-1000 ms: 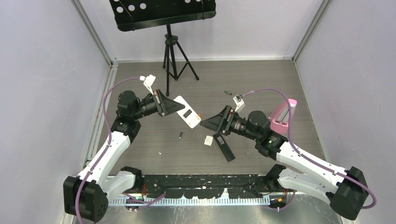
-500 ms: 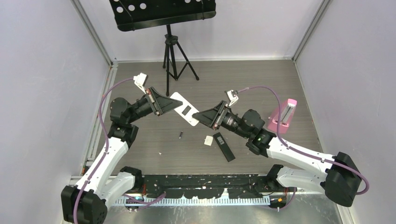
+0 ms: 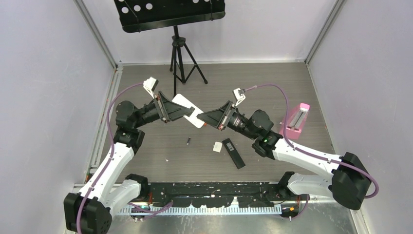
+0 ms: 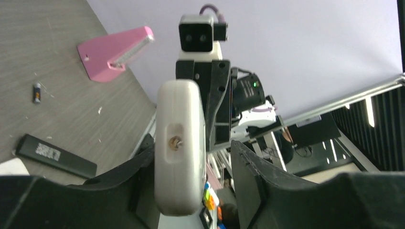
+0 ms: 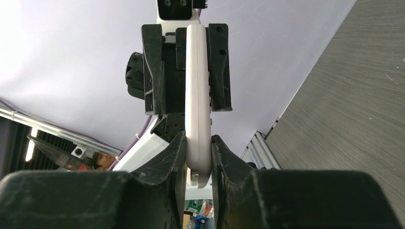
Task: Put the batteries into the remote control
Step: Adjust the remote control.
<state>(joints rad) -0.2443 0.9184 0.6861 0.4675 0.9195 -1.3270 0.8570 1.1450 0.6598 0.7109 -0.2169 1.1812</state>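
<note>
White remote (image 4: 180, 186) held in air above bench (image 3: 272, 87), flanked end to end by both pincers. Right pincer (image 5: 197, 142) clamped on remote, both fingers pressed against its faces. Left pincer (image 4: 193, 151) parted around other end, gap seen at one finger. One dark battery (image 3: 188, 141) seen lying on bench, near black remote (image 3: 234, 153) and small white piece (image 3: 217, 146).
</note>
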